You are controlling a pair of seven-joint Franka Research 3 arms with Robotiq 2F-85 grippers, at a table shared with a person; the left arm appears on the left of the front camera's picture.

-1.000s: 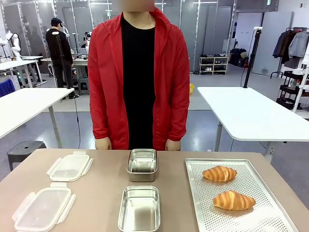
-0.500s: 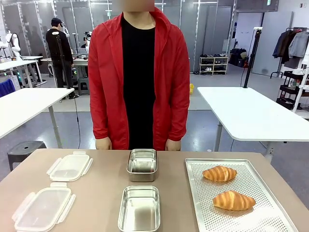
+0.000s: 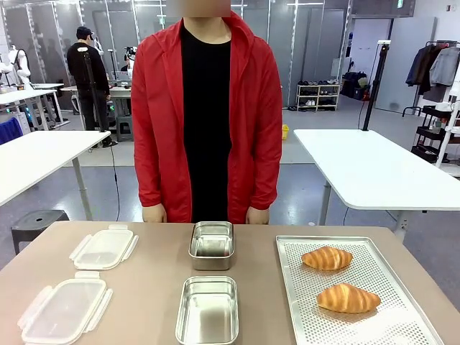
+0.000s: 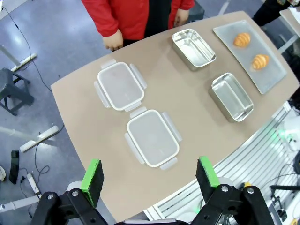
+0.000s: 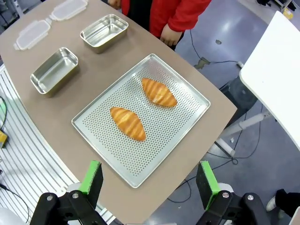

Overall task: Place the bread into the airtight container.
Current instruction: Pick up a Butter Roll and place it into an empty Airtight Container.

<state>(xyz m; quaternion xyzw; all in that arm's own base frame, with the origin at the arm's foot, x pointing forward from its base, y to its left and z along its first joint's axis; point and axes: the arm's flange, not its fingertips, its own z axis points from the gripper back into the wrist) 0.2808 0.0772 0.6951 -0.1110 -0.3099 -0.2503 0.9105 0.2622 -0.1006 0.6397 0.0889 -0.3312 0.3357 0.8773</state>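
Up close, the left claw hangs high over the table with its green pads spread wide, gripping nothing, its black body cut off by the bottom edge of the wrist view. The right claw is just the same, wide open and empty, held high and back from the tray. Down on the table, the nearer lid lies flat at the robot's left, and the nearer container sits open in the middle, its near rim right at the edge of the front view. To the right, the perforated tray runs off the bottom of that view, so its near end is lost. On it lies the nearer bread, a golden croissant, with the farther bread just beyond, the two apart and neither in a container. Farther back come the farther lid and the farther container, whose front wall hides part of its floor. At the far edge stands a person in a red jacket, both hands hanging low, partly hidden behind the table edge.
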